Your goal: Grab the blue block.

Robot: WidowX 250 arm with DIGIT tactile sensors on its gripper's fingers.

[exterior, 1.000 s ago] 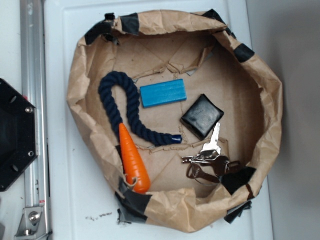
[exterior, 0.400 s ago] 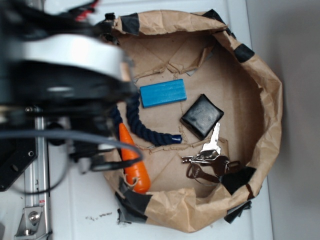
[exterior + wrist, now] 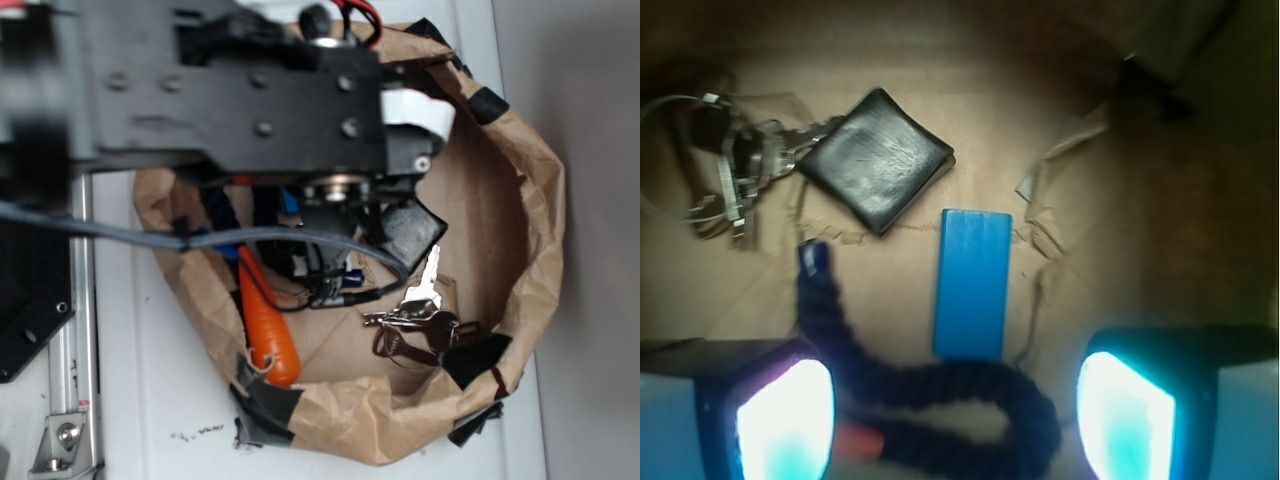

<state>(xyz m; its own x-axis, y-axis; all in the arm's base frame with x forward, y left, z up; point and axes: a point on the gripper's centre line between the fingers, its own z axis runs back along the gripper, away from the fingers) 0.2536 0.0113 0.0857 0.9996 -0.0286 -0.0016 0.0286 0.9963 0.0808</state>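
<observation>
The blue block [image 3: 973, 283] lies flat on the brown paper floor of the bag, lengthwise between the lines of my two fingers and just ahead of them. My gripper [image 3: 955, 420] is open and empty, hovering above the loop of the dark navy rope [image 3: 940, 400]. Its fingers [image 3: 785, 420] glow bright at the lower left and lower right. In the exterior view the arm [image 3: 230, 90] covers the block, the rope and the gripper.
A black square pad [image 3: 876, 158] lies just left of the block's far end and also shows in the exterior view [image 3: 410, 230]. Keys [image 3: 420, 320] and an orange carrot [image 3: 268, 320] lie in the paper bag [image 3: 535, 200]. A metal rail [image 3: 65, 400] runs at the left.
The arm has swung in from the left over the bag and now covers the block and rope in the exterior view. The objects have not moved.
</observation>
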